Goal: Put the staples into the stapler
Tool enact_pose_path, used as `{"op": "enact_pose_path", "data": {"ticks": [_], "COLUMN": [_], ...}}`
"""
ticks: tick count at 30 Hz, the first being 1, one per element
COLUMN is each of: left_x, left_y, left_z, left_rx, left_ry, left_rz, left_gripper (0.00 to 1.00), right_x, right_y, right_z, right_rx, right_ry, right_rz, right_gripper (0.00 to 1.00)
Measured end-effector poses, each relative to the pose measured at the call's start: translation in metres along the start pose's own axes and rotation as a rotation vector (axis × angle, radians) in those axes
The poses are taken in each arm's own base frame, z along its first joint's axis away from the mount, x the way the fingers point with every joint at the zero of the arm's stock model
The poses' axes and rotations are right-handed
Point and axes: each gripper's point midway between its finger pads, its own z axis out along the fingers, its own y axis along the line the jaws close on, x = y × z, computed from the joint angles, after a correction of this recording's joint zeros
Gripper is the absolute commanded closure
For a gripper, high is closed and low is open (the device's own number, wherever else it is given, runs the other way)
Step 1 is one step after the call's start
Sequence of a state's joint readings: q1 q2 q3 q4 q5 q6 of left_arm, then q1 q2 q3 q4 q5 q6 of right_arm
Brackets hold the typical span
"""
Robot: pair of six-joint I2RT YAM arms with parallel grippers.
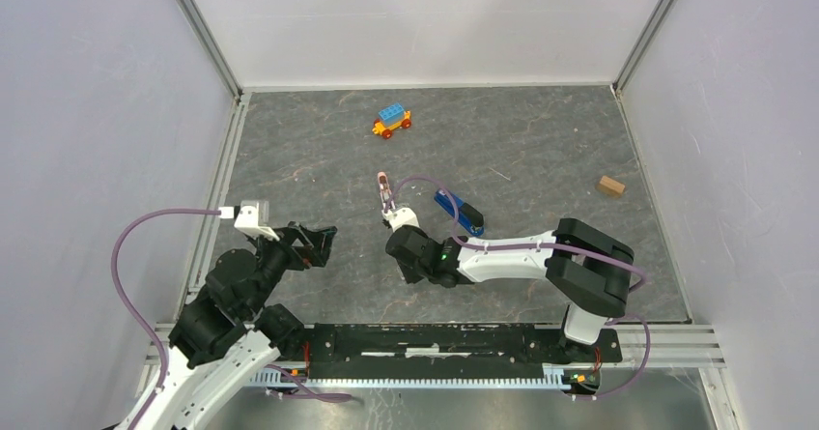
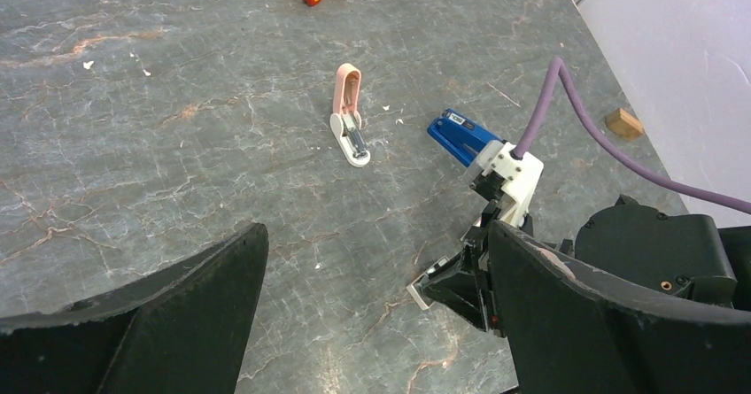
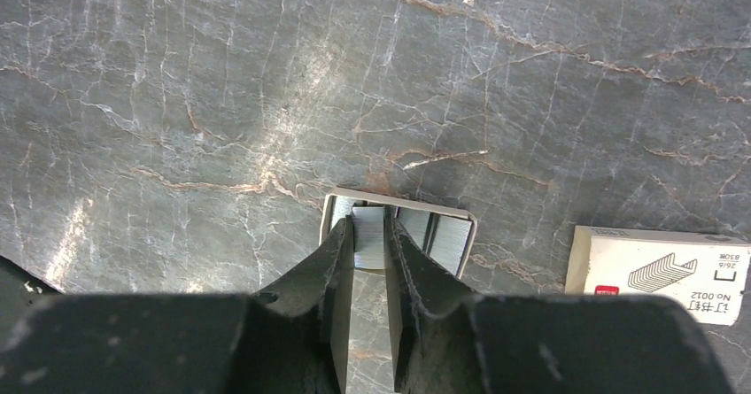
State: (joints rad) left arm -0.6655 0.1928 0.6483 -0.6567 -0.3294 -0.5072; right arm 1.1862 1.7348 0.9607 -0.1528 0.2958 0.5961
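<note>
One left gripper (image 1: 319, 243) is held well left of the stapler (image 1: 460, 213), jaws wide apart and empty. One right gripper (image 3: 369, 235), near the stapler's left, is clamped on one staple strip (image 3: 368, 215) in one tray (image 3: 403, 202). One toy car (image 1: 391, 121) is noted beyond.

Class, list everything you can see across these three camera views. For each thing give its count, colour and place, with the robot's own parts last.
dark-blue stapler: one, dark blue, mid-table
pink stapler: one, pink and white, lying open, left of the blue one
staple tray: one, pale grey, under the right gripper
staple strip: one, silver, between the right fingertips
staple box: one, white, right of the tray
toy car: one, blue, yellow, red wheels, far centre
wooden block: one, tan, far right
table: one, grey, veined
left gripper: black, open, holding nothing
right gripper: black, shut on the strip
</note>
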Motion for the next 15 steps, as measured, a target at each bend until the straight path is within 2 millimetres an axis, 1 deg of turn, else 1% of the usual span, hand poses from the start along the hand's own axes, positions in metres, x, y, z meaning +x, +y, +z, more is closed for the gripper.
{"op": "enact_pose_path", "data": {"ticks": [7, 15], "left_x": [0.0069, 0.0089], "left_y": [0.0009, -0.0010], "left_z": [0.0065, 0.0070], "left_rx": [-0.019, -0.010], "left_ry": [0.038, 0.049], "left_rz": [0.015, 0.016], "left_gripper": [0.00, 0.00], "right_x": [0.0002, -0.0019], "right_y": [-0.0033, -0.0058], "right_z": [-0.0002, -0.0048], "right_rx": [0.024, 0.035], "right_ry": [-0.006, -0.012], "right_rz": [-0.008, -0.013], "right_gripper": [0.80, 0.80]}}
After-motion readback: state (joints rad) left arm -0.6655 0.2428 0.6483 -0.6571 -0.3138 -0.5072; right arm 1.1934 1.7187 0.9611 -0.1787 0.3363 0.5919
